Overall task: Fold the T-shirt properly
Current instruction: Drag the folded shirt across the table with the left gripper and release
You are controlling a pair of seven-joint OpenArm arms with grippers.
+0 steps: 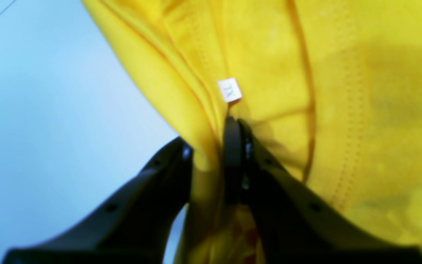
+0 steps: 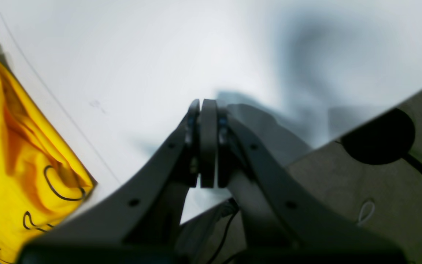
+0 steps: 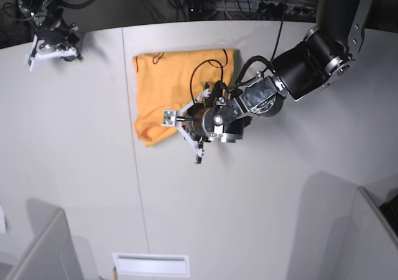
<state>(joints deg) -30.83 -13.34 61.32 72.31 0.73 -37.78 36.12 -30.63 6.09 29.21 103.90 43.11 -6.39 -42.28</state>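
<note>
Left wrist view shows the left end effector (image 1: 211,146) pinched on a gathered ridge of the plain yellow-orange cotton T-shirt (image 1: 343,110), just below the small white neck tag (image 1: 229,90); gripping at the collar probably gives it a firm seam to pull the next fold from. In the base view the T-shirt (image 3: 168,87) lies partly folded as a rough rectangle on the white table (image 3: 261,211), toward the far side, with thin black curved marks along its far edge. The left arm reaches in low from that view's right, wrist bent down over the shirt's near right part. The right end effector (image 2: 208,145) is closed on nothing, parked well apart at the table's far corner, clear of the cloth.
</note>
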